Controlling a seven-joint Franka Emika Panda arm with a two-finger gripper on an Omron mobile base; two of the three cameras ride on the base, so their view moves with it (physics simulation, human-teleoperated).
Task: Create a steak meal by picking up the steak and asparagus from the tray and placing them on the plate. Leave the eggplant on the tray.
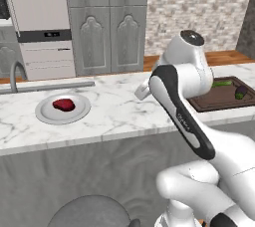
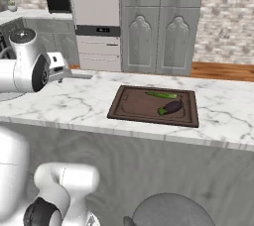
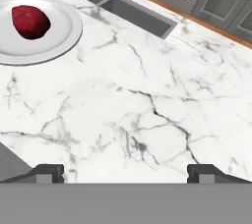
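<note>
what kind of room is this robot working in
A rendered home kitchen, it seems: a marble counter with a sink and faucet, grey cabinets behind, and a steak on a plate.

So colours: my fingers [image 3: 126,173] are dark grey, the surface [image 3: 147,110] is white marble with grey veins. The steak [image 3: 30,21] is deep red on a pale grey plate [image 3: 69,31]. Dark brown tray [image 2: 130,107], bright green asparagus [image 2: 161,94], near-black purple eggplant [image 2: 172,107] with a green cap.
</note>
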